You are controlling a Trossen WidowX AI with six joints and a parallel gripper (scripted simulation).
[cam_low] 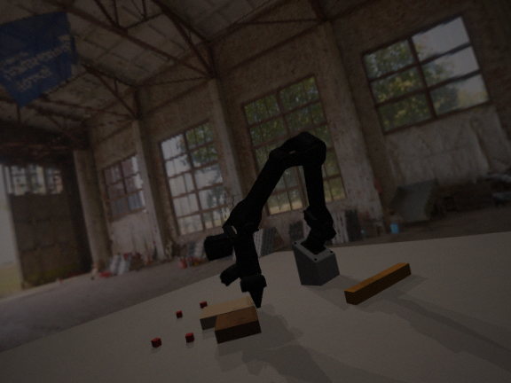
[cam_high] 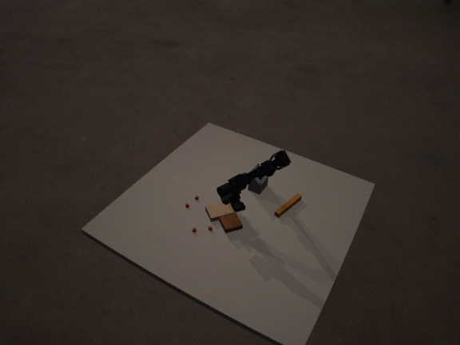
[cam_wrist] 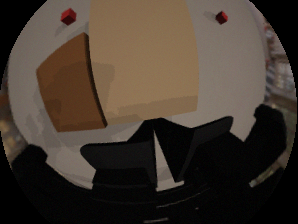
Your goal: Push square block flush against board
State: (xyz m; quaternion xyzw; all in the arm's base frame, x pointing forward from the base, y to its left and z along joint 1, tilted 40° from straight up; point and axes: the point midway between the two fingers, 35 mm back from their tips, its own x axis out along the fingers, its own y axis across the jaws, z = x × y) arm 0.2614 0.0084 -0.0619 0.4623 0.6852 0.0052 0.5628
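Wrist cam: pincer (cam_high: 239, 208) (cam_low: 258, 305) (cam_wrist: 150, 117) together, nothing held, low at 6 o'clock end of tan board (cam_high: 217, 211) (cam_low: 227, 308) (cam_wrist: 145, 55). Brown sq. block (cam_high: 231, 222) (cam_low: 238, 324) (cam_wrist: 70, 87) lies flat against board's long side, approx. 9 o'clock; full contact can't be confirmed. Near edges not even: block's sits further twd 6. Step, I'd judge: small end-nudge to true them up. Push low, slow, straight twd 12, nr block's centreline; off-centre = twist, too far = edges lost. Then back off twd 6. Board's long axis 12–6 here; top view, roughly 9–3.
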